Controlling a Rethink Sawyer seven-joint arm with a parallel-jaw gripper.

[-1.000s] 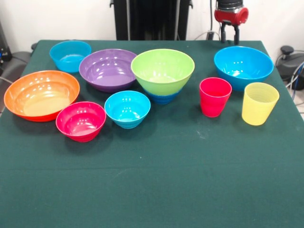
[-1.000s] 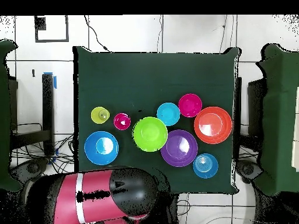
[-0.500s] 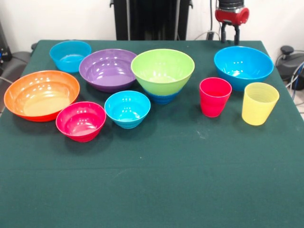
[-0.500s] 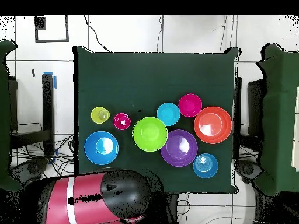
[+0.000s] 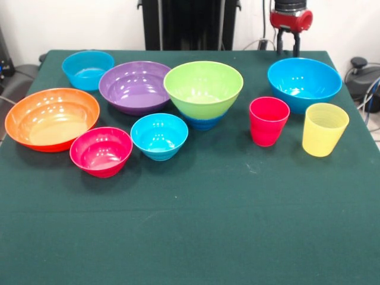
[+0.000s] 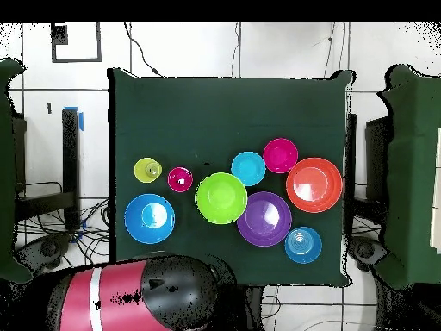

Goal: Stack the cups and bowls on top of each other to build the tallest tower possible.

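The lime green bowl (image 5: 203, 88) sits nested on a small dark blue bowl (image 5: 203, 123) at the table's middle; it also shows in the overhead view (image 6: 221, 197). The bright blue bowl (image 5: 304, 83) stands at the back right, with the red-pink cup (image 5: 268, 120) and the yellow cup (image 5: 324, 129) upright in front of it. Purple (image 5: 135, 86), orange (image 5: 52, 119), pink-red (image 5: 101, 151) and two cyan bowls (image 5: 159, 136) (image 5: 88, 69) stand apart on the left. My gripper (image 5: 287, 46) hangs open and empty behind the bright blue bowl, at the table's far edge.
The green cloth table (image 5: 196, 225) has bare room across its near half. In the overhead view my red and black arm (image 6: 129, 297) lies over the table's bottom edge, below the bright blue bowl (image 6: 149, 217).
My arm has swung left in the overhead view, but the gripper has hardly moved in the front view. No cup or bowl has moved.
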